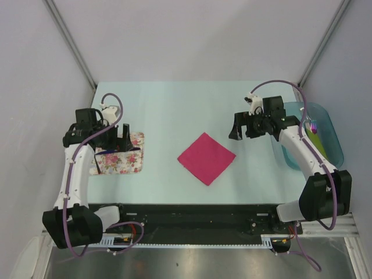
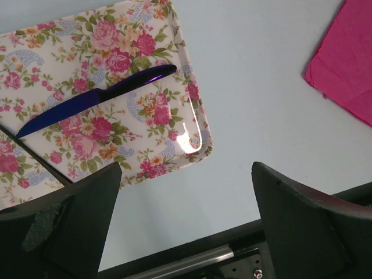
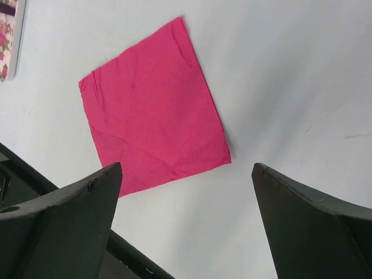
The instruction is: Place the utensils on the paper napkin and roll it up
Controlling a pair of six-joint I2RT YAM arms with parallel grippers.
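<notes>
The magenta paper napkin (image 1: 206, 157) lies flat as a diamond at the table's middle; it also shows in the right wrist view (image 3: 152, 107) and at the left wrist view's edge (image 2: 347, 61). A dark blue knife (image 2: 96, 99) lies on a floral tray (image 2: 174, 125); another dark piece crosses the tray's lower left corner (image 2: 35, 156). My left gripper (image 1: 119, 138) hovers over the tray, open and empty. My right gripper (image 1: 244, 129) hovers to the right of the napkin, open and empty. The black fork is not clearly visible.
The floral tray (image 1: 135, 165) sits at the left of the table. A clear blue bin (image 1: 332, 138) at the right edge holds a shiny purple fork and a yellow-green strip (image 1: 319, 145). The black rail (image 1: 197, 215) runs along the near edge.
</notes>
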